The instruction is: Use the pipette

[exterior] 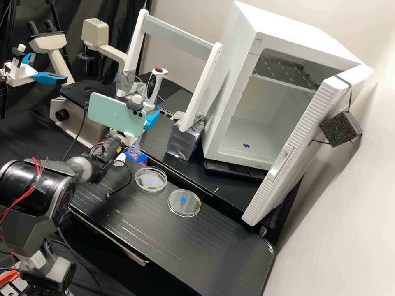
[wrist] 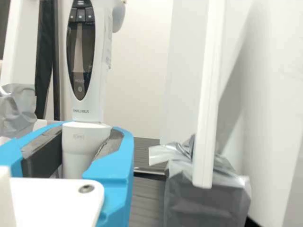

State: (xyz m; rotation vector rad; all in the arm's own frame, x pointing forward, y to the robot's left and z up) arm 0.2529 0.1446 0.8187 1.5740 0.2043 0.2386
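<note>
Gripper (wrist: 87, 137) grasps pipette (wrist: 83, 101) upright above clear vessel (exterior: 133, 151); step judged pre-draw positioning, next requiring straight tip alignment.

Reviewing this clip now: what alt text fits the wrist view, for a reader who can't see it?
The gripper holds a white pipette upright, its blue fingers closed around the pale lower body, below a dark display. Nearby, a white post stands at a block wrapped in silver tape.
</note>
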